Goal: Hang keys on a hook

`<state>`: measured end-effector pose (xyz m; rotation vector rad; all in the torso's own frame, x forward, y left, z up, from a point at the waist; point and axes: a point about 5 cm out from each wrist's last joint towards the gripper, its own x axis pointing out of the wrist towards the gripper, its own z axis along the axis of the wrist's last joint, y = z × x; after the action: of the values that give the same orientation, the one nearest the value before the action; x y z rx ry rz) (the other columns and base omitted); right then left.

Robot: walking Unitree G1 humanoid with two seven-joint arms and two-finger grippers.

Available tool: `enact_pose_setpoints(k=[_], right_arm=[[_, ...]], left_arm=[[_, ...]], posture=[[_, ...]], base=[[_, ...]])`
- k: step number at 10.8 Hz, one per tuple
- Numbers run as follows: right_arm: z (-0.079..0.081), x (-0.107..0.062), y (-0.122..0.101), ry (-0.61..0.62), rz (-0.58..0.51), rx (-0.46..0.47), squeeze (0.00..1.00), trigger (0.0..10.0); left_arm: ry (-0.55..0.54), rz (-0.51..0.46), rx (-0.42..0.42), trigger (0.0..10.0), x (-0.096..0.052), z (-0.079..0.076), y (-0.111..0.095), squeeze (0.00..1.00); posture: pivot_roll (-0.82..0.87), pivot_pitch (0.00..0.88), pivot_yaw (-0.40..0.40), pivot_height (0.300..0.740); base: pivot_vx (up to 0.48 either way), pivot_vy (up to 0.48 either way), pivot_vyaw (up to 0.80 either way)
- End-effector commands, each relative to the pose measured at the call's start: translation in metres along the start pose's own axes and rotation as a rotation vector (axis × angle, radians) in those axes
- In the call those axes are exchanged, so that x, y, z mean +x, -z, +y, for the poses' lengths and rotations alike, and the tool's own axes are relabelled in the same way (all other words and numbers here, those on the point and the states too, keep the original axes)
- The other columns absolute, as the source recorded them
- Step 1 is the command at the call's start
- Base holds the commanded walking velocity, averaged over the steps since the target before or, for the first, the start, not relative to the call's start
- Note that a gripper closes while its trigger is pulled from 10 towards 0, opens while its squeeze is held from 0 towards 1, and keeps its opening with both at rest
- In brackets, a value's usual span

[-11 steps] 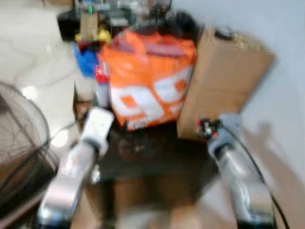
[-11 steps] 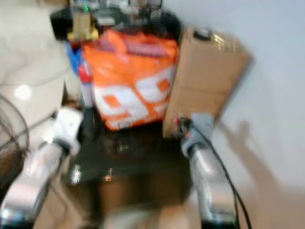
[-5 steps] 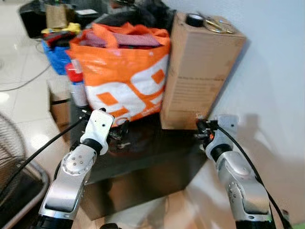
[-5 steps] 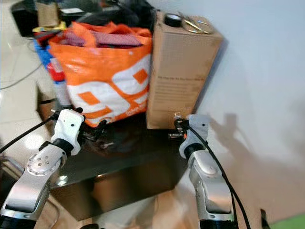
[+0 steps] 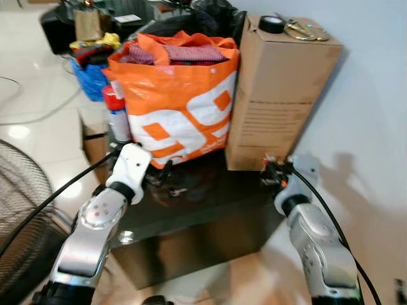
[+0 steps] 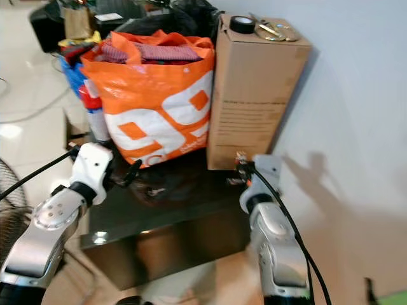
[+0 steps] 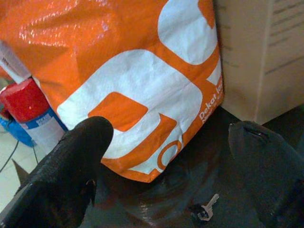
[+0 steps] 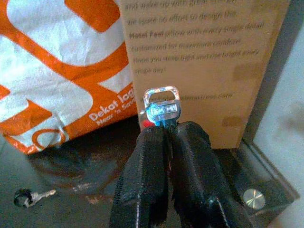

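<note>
My right gripper (image 8: pixel 168 135) is shut on a key with a silver head (image 8: pixel 161 107), held upright in front of the tall cardboard box (image 5: pixel 280 95). In the head views that gripper (image 5: pixel 272 171) hovers at the right end of the black glossy table (image 5: pixel 210 210), close to the box's lower face. A second small key (image 7: pixel 205 211) on a dark fob lies flat on the table, also seen as the loose key (image 8: pixel 29 196) from the right wrist. My left gripper (image 5: pixel 162 175) stands open well above the table in front of the orange bag (image 5: pixel 178 108), with the loose key below and between its fingers (image 7: pixel 71 166).
The orange-and-white bag, stuffed with cloth, and the box fill the table's back. A tape roll (image 5: pixel 273 24) and scissors lie on the box. A red-capped spray can (image 5: pixel 116 117) stands left of the bag. A wire fan (image 5: pixel 19 210) is on the floor at left; a white wall at right.
The head camera has swung and steadied, from a blurred picture to a sharp one. Both arms keep about the same pose over the table; the right gripper still holds its key.
</note>
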<state>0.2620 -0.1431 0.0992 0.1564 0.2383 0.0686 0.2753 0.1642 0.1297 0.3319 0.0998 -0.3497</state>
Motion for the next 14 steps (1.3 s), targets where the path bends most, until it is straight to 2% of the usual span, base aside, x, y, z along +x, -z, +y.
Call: enact_pose_setpoints(k=[1,9,14], right_arm=[[0.0008,-0.0008,-0.0046,0.002,-0.025,0.006,0.00,10.0],[-0.0013,0.0022,-0.0064,0.001,-0.018,-0.014,0.00,10.0],[-0.0020,0.0008,-0.0062,0.003,-0.012,-0.028,0.00,10.0]], left_arm=[[0.010,0.015,0.010,10.0,0.0013,0.0024,0.0014,0.00],[0.005,0.019,-0.001,10.0,0.0009,0.0006,0.0026,0.00],[0.002,0.015,-0.002,10.0,0.0026,-0.0017,0.0024,0.00]], posture=[[-0.01,0.000,0.008,0.740],[0.00,0.000,-0.019,0.740],[0.00,0.000,-0.028,0.740]], base=[[0.000,0.262,0.00],[0.000,0.234,0.00],[0.000,0.000,-0.75]])
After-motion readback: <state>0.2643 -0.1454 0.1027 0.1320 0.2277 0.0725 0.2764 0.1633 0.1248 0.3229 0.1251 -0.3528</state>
